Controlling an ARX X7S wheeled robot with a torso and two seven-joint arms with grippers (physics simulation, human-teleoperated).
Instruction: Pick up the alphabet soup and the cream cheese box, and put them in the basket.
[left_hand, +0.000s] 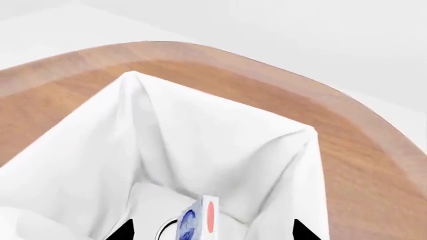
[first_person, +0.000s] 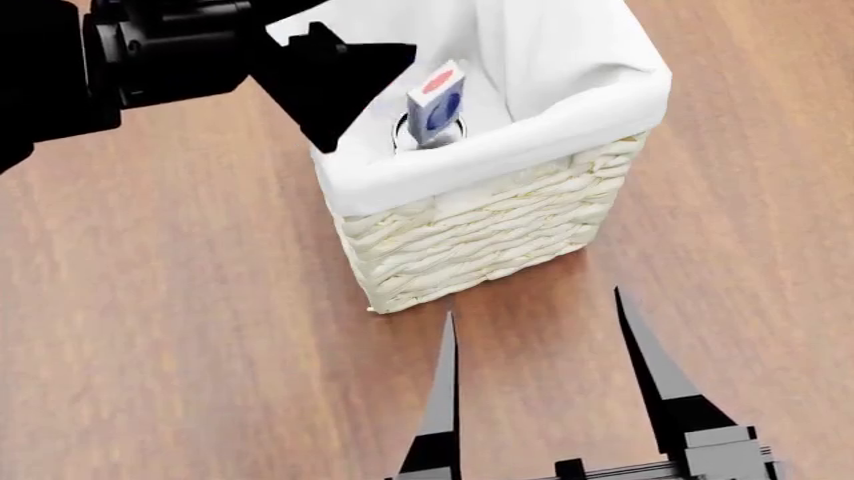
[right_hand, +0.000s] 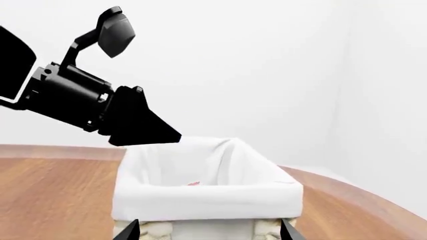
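A: Which step is this?
B: Seemingly the finish. The left gripper (first_person: 350, 82) hovers over the basket's (first_person: 481, 220) left rim, jaws spread, holding nothing. It likely just needs to withdraw.
A: What's inside?
B: The cream cheese box (first_person: 438, 102) stands on end against the liner; beside it a dark ring (first_person: 399, 128), possibly the alphabet soup's lid, though I cannot tell. Nearer, the right gripper (first_person: 541, 330) is wide open, empty.
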